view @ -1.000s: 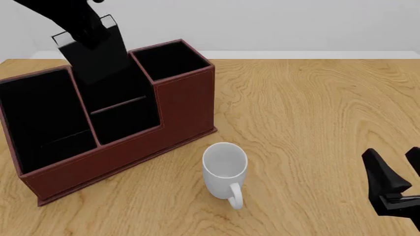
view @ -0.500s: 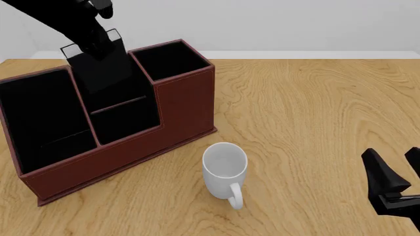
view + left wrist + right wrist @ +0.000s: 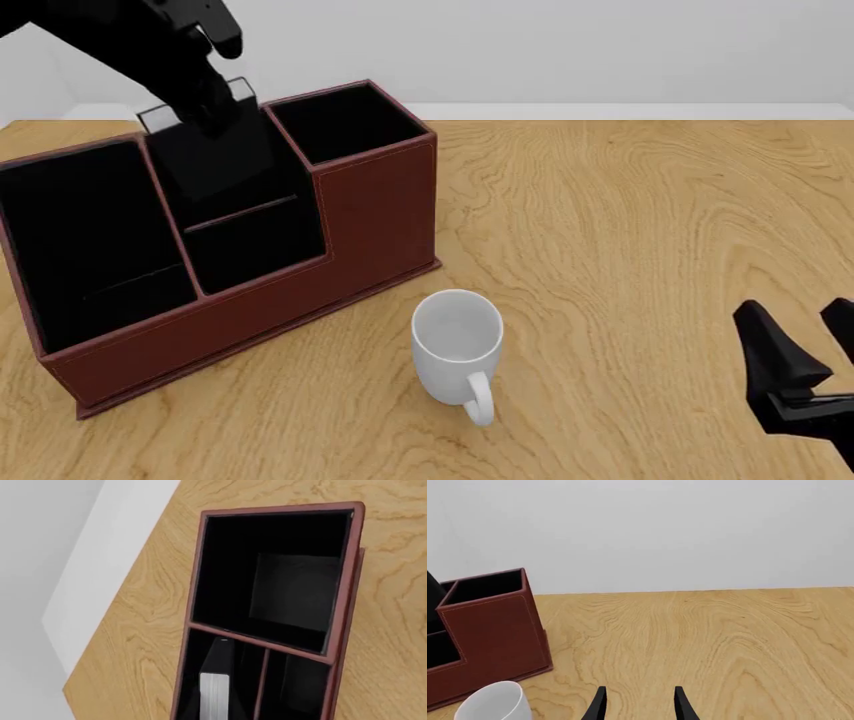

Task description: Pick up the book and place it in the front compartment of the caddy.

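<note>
While left fingers touch its top, book sits in front compartment.

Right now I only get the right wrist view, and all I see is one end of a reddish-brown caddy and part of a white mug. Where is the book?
Observer: The front view shows the book tilted, its lower part down in the caddy. It is in the front compartment, the middle-width cell.
Operator: Is anything holding it?
Observer: Yes, the left gripper has its top edge, above the caddy's rim.
Operator: Can you see the pages?
Observer: The left wrist view shows its white page edges inside that cell, next to the thin reddish bar.
</note>
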